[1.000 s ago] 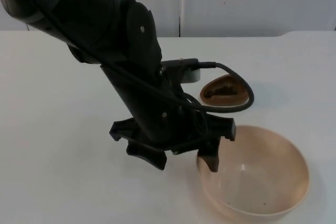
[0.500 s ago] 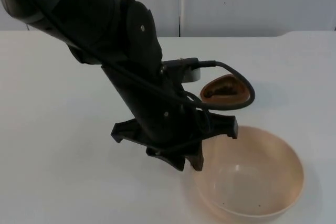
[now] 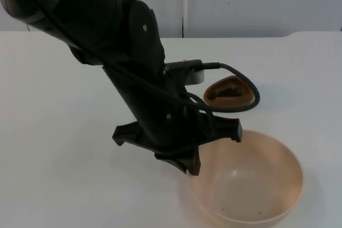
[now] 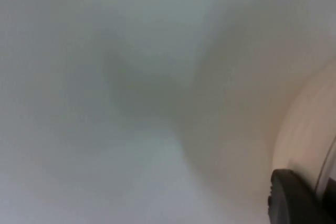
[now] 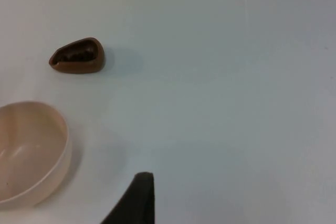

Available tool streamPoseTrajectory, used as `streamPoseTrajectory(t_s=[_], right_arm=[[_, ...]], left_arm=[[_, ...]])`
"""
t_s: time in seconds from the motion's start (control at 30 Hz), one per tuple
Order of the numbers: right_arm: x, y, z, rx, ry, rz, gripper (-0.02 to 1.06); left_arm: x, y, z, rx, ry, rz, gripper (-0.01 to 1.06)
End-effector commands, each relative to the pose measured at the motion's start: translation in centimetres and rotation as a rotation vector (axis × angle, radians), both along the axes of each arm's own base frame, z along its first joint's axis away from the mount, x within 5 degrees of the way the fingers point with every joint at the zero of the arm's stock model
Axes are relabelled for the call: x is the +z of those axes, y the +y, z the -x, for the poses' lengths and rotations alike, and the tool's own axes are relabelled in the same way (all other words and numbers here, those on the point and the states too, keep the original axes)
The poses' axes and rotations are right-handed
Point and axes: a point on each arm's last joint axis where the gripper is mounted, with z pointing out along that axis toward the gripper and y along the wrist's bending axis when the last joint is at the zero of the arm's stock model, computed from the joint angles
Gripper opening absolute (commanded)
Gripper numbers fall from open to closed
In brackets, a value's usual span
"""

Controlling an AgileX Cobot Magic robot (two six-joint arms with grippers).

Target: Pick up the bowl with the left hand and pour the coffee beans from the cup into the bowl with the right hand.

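From the top, the left gripper (image 3: pixel 191 165) reaches down from the far left and has its fingers closed on the near-left rim of the bowl (image 3: pixel 251 180). The bowl is pale beige and sits tilted near the front edge of the white table (image 3: pixel 53 132), to the right of centre; a few dark specks lie inside it. Just beyond it, partly behind the arm, the brown cup (image 3: pixel 228 92) of coffee beans rests on the table, well apart from the bowl's far rim.

At the left wrist, a black fingertip (image 4: pixel 294 198) sits against the bowl's pale wall (image 4: pixel 310 114), with the table beyond.

At the right wrist, the right gripper waits above the table; one dark fingertip (image 5: pixel 137 198) shows, and I cannot tell how wide it stands. The cup (image 5: pixel 77 55) lies beyond the bowl (image 5: pixel 31 150).
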Motion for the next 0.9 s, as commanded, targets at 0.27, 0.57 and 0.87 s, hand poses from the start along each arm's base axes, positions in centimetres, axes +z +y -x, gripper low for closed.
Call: streamPoseTrajectory(t_s=[0.27,0.57,0.87], right_arm=[[0.0,0.0,0.0,-0.005,-0.005,0.004,1.05],[0.0,0.0,0.0,-0.005,-0.005,0.004,1.05],[0.0,0.0,0.0,-0.005,-0.005,0.004,1.05]], left_arm=[[5.4,3.5,-1.6,0.05,-0.079,0.038,0.0],[7.1,7.6,-2.9,0.115,-0.071,0.021,0.0],[6.7,8.3,-2.3,0.062,-0.041,-0.048,0.0]])
